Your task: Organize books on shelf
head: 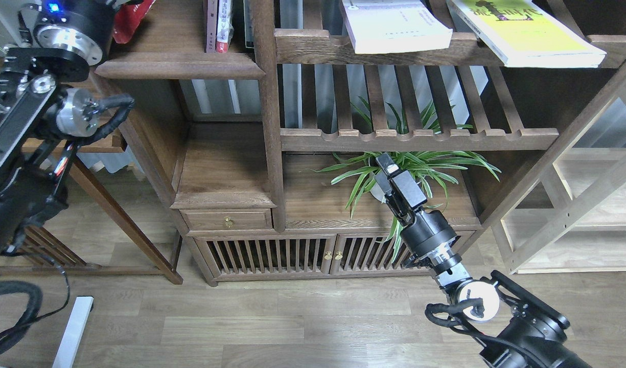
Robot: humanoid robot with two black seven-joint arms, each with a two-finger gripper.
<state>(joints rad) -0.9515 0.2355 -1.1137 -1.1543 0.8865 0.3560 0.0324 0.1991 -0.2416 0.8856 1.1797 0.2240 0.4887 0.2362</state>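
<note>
Books: white one (394, 25) at upper centre looks thick, stiff; grasp its overhanging edge. Right gripper (389, 171) seemingly closed, empty; left gripper unseen.

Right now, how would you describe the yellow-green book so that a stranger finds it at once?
Look at the large dark wooden shelf unit and follow its upper slatted rack to the right end. The yellow-green book lies flat there, jutting over the front edge. The white book beside it is plain and smaller.
</note>
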